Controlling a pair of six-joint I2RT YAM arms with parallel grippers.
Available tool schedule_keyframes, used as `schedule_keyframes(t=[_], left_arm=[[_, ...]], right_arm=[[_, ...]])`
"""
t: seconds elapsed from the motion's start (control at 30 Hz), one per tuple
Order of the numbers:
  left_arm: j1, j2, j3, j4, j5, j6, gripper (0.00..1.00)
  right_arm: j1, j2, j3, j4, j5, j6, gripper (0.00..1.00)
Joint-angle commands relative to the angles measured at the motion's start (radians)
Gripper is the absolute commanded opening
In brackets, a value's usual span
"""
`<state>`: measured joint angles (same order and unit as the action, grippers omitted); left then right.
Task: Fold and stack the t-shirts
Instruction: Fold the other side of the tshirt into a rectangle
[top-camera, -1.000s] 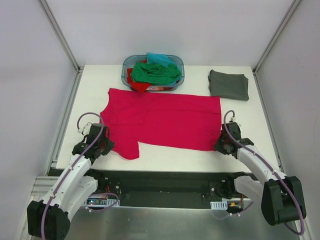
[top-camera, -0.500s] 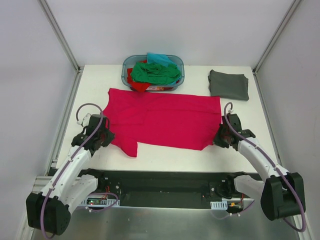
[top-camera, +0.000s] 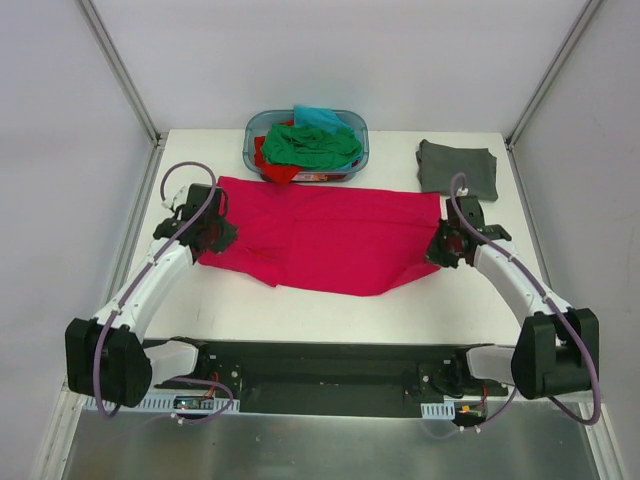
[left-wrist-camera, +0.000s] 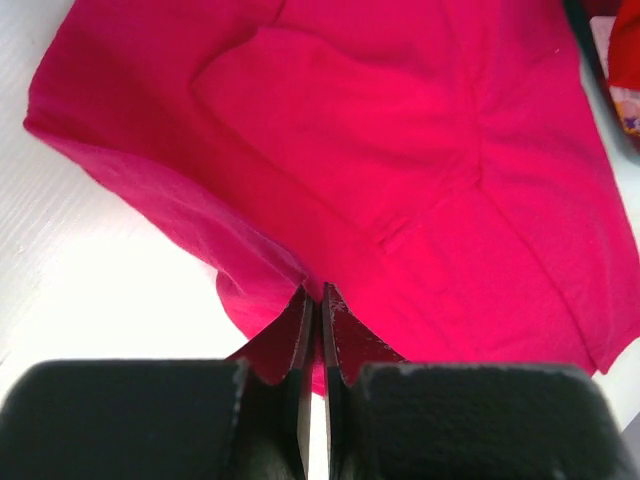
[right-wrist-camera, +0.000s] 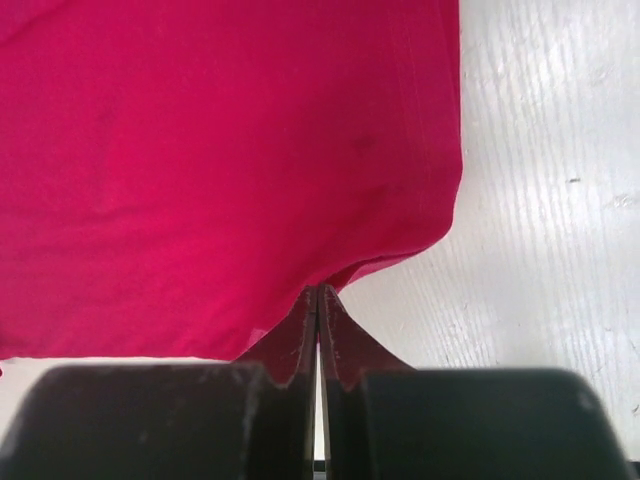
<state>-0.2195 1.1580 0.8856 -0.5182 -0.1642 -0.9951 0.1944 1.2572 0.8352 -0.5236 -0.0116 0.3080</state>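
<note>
A large crimson-pink cloth t-shirt (top-camera: 330, 235) lies spread wide across the middle of the top view. It is mostly flat, with soft creases near its left end. Its two near corners are lifted and drawn inward, so the near edge sags to a low point right of centre. A dark grey cloth t-shirt (top-camera: 458, 168), folded into a neat rectangle, lies flat at upper right. At top centre a green cloth t-shirt (top-camera: 312, 145), a red cloth t-shirt (top-camera: 275, 172) and a teal cloth t-shirt (top-camera: 318, 115) are heaped together, crumpled.

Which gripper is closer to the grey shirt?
Right. The right gripper is in front of the grey shirt, gripping the right edge of the pink shirt; the left gripper grips its far left edge.
</note>
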Motion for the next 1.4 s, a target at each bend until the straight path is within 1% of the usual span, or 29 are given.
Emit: schedule_keyframes(t=[0.0,0.2,0.43,0.7,0.9,1.17,1.37], left_arm=[[0.029,0.078,0.113,0.018,0.003,0.004,0.0],[0.063,0.176,0.202,0.047,-0.001,0.027,0.0],[0.1,0.224,0.26,0.09,-0.008,0.078,0.0],[0.138,0.284,0.311,0.153,-0.008,0.114,0.0],[0.143,0.353,0.381,0.188,0.023,0.177,0.0],[0.155,0.411,0.424,0.19,0.029,0.196,0.0],[0.169,0.476,0.469,0.19,0.034,0.208,0.0]], right_arm=[[-0.038,0.045,0.097,-0.029,-0.033,-0.038,0.01],[-0.078,0.14,0.192,-0.029,-0.042,-0.073,0.0],[-0.128,0.217,0.272,-0.03,-0.05,-0.095,0.0],[-0.156,0.277,0.341,-0.032,-0.033,-0.133,0.01],[-0.168,0.33,0.372,-0.032,-0.033,-0.135,0.01],[-0.171,0.375,0.401,-0.016,-0.044,-0.142,0.01],[-0.176,0.392,0.401,-0.006,-0.016,-0.144,0.04]])
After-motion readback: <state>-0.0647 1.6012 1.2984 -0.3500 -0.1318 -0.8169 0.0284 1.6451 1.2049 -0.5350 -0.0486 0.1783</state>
